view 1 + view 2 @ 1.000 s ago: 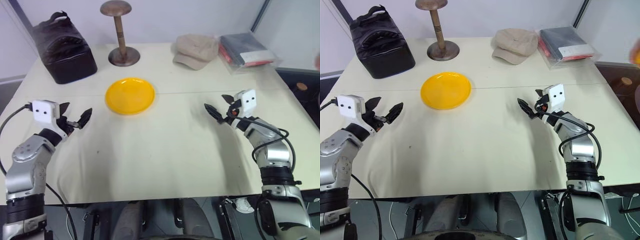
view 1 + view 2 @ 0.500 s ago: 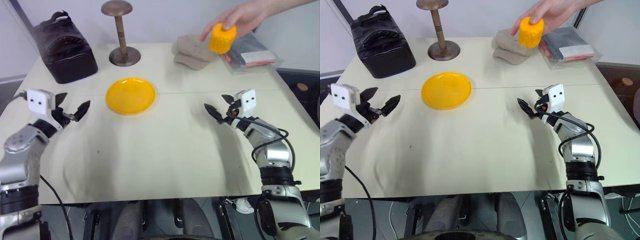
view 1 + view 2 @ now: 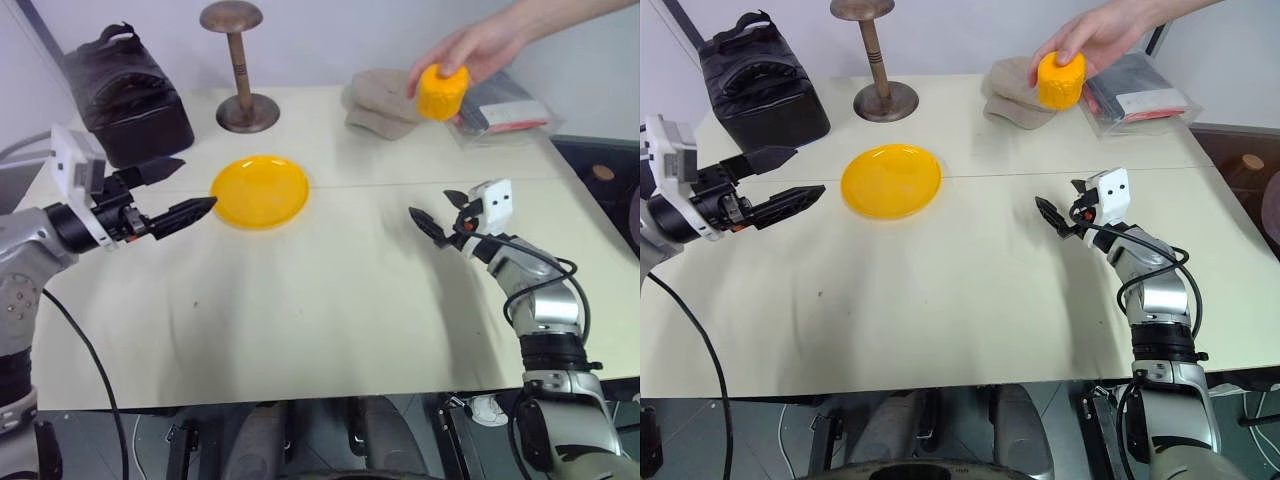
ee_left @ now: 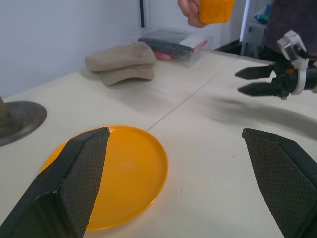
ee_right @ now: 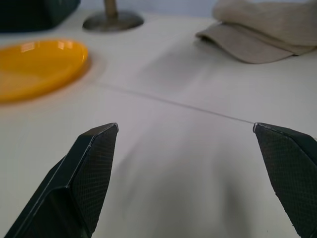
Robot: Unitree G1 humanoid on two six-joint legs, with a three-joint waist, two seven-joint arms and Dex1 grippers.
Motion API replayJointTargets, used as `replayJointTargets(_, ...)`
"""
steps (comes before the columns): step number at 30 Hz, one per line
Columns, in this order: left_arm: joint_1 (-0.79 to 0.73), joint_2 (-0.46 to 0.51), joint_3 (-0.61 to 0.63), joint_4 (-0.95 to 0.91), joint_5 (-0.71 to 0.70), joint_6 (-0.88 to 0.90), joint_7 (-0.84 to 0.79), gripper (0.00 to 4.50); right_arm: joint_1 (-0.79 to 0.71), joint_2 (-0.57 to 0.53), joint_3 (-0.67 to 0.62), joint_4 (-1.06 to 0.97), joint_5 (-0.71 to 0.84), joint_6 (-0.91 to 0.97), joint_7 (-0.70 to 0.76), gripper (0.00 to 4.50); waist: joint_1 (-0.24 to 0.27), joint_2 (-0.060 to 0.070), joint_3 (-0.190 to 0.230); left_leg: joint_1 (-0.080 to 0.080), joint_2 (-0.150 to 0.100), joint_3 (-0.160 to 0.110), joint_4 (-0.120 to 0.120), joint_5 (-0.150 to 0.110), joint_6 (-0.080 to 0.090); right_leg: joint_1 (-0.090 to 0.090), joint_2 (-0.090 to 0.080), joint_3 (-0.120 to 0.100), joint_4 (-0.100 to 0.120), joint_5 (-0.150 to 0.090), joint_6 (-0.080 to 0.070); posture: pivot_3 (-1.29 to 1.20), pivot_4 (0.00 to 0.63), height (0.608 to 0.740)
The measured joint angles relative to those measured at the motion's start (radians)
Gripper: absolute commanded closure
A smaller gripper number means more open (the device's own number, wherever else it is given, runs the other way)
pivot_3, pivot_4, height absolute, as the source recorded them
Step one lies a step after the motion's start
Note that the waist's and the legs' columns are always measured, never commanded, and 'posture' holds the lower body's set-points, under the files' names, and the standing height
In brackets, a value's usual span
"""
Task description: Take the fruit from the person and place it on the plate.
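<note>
Both grippers wide, empty. Left gripper (image 3: 172, 194) just rose, swung toward plate (image 3: 260, 190); right gripper (image 3: 441, 216) unmoved. Hand (image 3: 470, 50) now holds fruit (image 3: 442, 91) over cap (image 3: 390, 100) (far side of worktop (image 3: 330, 300)). Handover not started, reach next.

Both arms out over the table: left gripper (image 3: 175, 190) raised near its left edge, fingers spread; right gripper (image 3: 437, 212) low, fingers apart too.
</note>
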Motion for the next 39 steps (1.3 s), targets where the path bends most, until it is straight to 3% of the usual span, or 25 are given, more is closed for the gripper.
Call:
replayJointTargets(3, -0.005, -0.003, -0.002, 0.019, 0.011, -0.003, 0.003, 0.01, 0.011, -0.013, -0.084, -0.085, 0.092, 0.065, -0.015, 0.00, 0.001, 0.000, 0.000, 0.000, 0.000, 0.000, 0.000, 0.000, 0.000, 0.000, 0.000, 0.000, 0.000, 0.001, 0.002, 0.00, 0.150, 0.740)
replayJointTargets(9, -0.009, -0.016, -0.003, 0.054, 0.026, -0.006, 0.000, 0.01, 0.022, -0.121, -0.054, -0.236, 0.022, 0.023, -0.002, 0.00, -0.003, 0.000, 0.000, 0.000, 0.001, 0.000, 0.000, 0.000, 0.000, 0.000, 0.001, 0.000, 0.000, -0.001, -0.001, 0.00, 0.150, 0.740)
replayJointTargets(21, -0.038, -0.026, -0.022, 0.074, 0.031, -0.006, -0.015, 0.01, -0.180, 0.036, -0.023, -0.137, 0.021, -0.053, -0.091, 0.00, 0.001, 0.000, 0.000, 0.000, 0.001, 0.000, 0.000, 0.000, 0.000, 0.000, 0.001, 0.000, 0.000, 0.001, 0.002, 0.00, 0.150, 0.740)
replayJointTargets(34, -0.034, -0.033, -0.022, 0.038, 0.024, -0.002, -0.006, 0.01, -0.283, 0.064, -0.027, 0.020, 0.036, -0.103, -0.070, 0.00, -0.003, 0.000, 0.000, 0.000, 0.000, 0.000, 0.000, 0.000, 0.000, 0.000, 0.000, 0.000, 0.000, 0.001, 0.002, 0.00, 0.150, 0.740)
replayJointTargets(37, -0.027, -0.038, -0.022, 0.030, 0.024, -0.002, 0.000, 0.00, -0.291, 0.073, -0.027, 0.043, 0.036, -0.121, -0.064, 0.87, -0.003, 0.000, 0.000, 0.000, 0.000, 0.000, 0.000, 0.000, 0.000, 0.000, 0.000, 0.000, 0.000, 0.001, 0.002, 0.00, 0.150, 0.740)
replayJointTargets(39, -0.019, -0.039, -0.022, 0.027, 0.024, -0.002, 0.004, 0.00, -0.291, 0.076, -0.027, 0.053, 0.036, -0.130, -0.060, 1.78, -0.003, 0.000, 0.000, 0.000, 0.000, 0.000, 0.000, 0.000, 0.000, 0.000, 0.000, 0.000, 0.000, 0.001, 0.002, 0.00, 0.150, 0.740)
